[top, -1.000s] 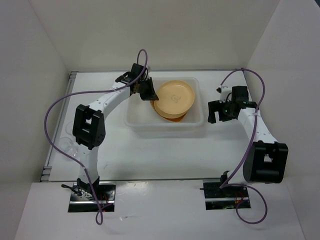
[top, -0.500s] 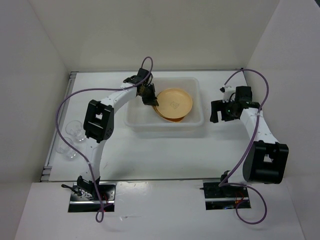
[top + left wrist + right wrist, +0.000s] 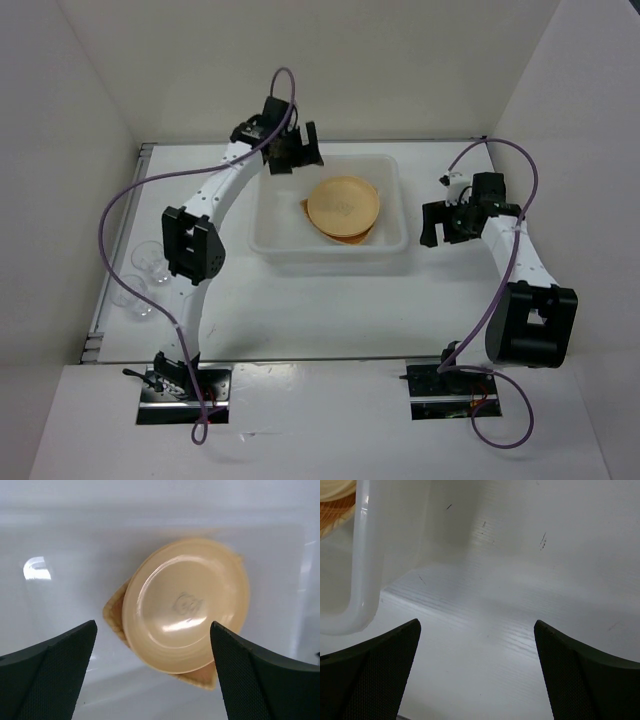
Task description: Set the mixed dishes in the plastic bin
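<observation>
The plastic bin (image 3: 330,252) stands mid-table. Inside it a yellow-orange plate (image 3: 343,204) lies flat on the tan woven tray (image 3: 304,208), whose corners stick out from under it. The left wrist view looks down on the same plate (image 3: 187,602), the tray (image 3: 114,614) and the bin floor (image 3: 55,615). My left gripper (image 3: 293,150) hangs open and empty above the bin's far-left corner, its fingers wide apart. Two clear cups (image 3: 150,258) (image 3: 133,297) stand at the table's left edge. My right gripper (image 3: 437,222) is open and empty, just right of the bin.
The right wrist view shows the bin's rounded rim (image 3: 362,555) at left, a sliver of the dishes (image 3: 335,502) behind it, and bare white table under my right gripper (image 3: 477,625). White walls close in the table on three sides.
My left gripper opened and let go of the plate, which dropped flat onto the stack in the bin. The gripper then rose and pulled back toward the bin's far-left corner. The right arm stayed still.
</observation>
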`<state>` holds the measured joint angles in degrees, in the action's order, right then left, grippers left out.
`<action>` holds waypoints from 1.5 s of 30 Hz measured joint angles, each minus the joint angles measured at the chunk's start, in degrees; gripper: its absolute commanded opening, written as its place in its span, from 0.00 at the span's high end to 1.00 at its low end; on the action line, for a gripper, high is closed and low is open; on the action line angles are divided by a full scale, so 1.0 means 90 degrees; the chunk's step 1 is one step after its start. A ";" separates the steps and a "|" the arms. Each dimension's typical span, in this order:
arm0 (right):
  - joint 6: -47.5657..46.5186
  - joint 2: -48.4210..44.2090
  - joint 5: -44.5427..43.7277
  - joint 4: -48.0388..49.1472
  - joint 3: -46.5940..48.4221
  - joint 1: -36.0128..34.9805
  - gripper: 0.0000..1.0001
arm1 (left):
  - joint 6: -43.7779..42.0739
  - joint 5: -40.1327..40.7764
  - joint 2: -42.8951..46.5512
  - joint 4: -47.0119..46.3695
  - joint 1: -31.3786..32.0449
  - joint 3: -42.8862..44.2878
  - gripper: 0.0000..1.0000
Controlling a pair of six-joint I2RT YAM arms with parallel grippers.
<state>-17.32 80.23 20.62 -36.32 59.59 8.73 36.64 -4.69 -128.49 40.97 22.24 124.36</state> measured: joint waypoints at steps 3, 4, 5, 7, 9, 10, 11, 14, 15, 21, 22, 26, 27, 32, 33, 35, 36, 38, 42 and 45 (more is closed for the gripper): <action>-0.0138 -0.0012 -0.0005 -0.0260 0.0109 0.0007 0.02 | -0.0267 0.0318 0.0112 0.0590 -0.0034 0.1375 0.00; -0.0204 -0.0039 -0.0019 -0.0357 0.0175 0.0007 0.02 | -0.0367 0.0580 0.0306 0.0743 -0.0041 0.1605 0.00; -0.0257 -0.0121 -0.0044 -0.0423 0.0214 0.0005 0.02 | -0.0408 0.0872 0.0792 0.0753 -0.0083 0.1377 0.00; -0.0345 -0.0420 -0.0083 -0.0525 0.0216 0.0005 0.02 | -0.0420 0.1243 0.1928 0.0896 -0.0284 0.0452 0.00; -0.0418 -0.0901 -0.0053 -0.0607 0.0155 0.0005 0.02 | -0.0432 0.1384 0.3313 0.0631 -0.0799 -0.1175 0.00; -0.0447 -0.1144 -0.0032 -0.0651 0.0131 -0.0002 0.02 | -0.0425 0.1411 0.4002 0.0634 -0.1185 -0.1972 0.00; -0.0491 -0.1423 -0.0017 -0.0709 0.0126 -0.0027 0.02 | -0.0410 0.1457 0.4532 0.0663 -0.1620 -0.2633 0.00; -0.0566 -0.1996 -0.0070 -0.0804 0.0129 -0.0117 0.02 | -0.0403 0.1719 0.5401 0.0746 -0.2591 -0.4068 0.00; -0.0568 -0.2125 -0.0117 -0.0833 0.0129 -0.0143 0.02 | -0.0413 0.1785 0.5489 0.0811 -0.2671 -0.4401 0.00; -0.0515 -0.2776 -0.0381 -0.0823 0.0063 -0.0267 0.02 | -0.0537 0.1819 0.5277 0.0741 -0.2805 -0.5719 0.00; -0.0508 -0.2866 -0.0396 -0.0801 0.0036 -0.0289 0.02 | -0.0551 0.1826 0.5226 0.0704 -0.2934 -0.5887 0.00; -0.0362 -0.3082 -0.0568 -0.0731 -0.0078 -0.0313 0.02 | -0.0588 0.1831 0.4964 0.0510 -0.3334 -0.6156 0.01; -0.0345 -0.3099 -0.0605 -0.0721 -0.0104 -0.0313 0.02 | -0.0597 0.1829 0.4886 0.0423 -0.3381 -0.6156 0.01; -0.0270 -0.3096 -0.0712 -0.0641 -0.0216 -0.0318 0.02 | -0.0719 0.1829 0.4660 0.0056 -0.3536 -0.6205 0.04; -0.0262 -0.3096 -0.0721 -0.0617 -0.0233 -0.0318 0.02 | -0.0729 0.1829 0.4600 -0.0012 -0.3551 -0.6220 0.04; -0.0243 -0.3099 -0.0726 -0.0537 -0.0287 -0.0318 0.02 | -0.0741 0.1826 0.4471 -0.0180 -0.3587 -0.6268 0.05; -0.0231 -0.3101 -0.0731 -0.0508 -0.0313 -0.0318 0.02 | -0.0743 0.1829 0.4381 -0.0279 -0.3609 -0.6319 0.05; -0.0223 -0.3101 -0.0743 -0.0457 -0.0359 -0.0318 0.02 | -0.0743 0.1829 0.4228 -0.0423 -0.3657 -0.6448 0.05; -0.0221 -0.3104 -0.0748 -0.0386 -0.0393 -0.0318 0.02 | -0.0746 0.1831 0.3946 -0.0525 -0.3742 -0.6581 0.14; -0.0221 -0.3118 -0.0748 -0.0333 -0.0423 -0.0318 0.02 | -0.0767 0.1836 0.3859 -0.0627 -0.3808 -0.6603 0.90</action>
<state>-19.31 52.16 13.89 -39.31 55.79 5.87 29.74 11.84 -93.76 35.33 -12.03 64.93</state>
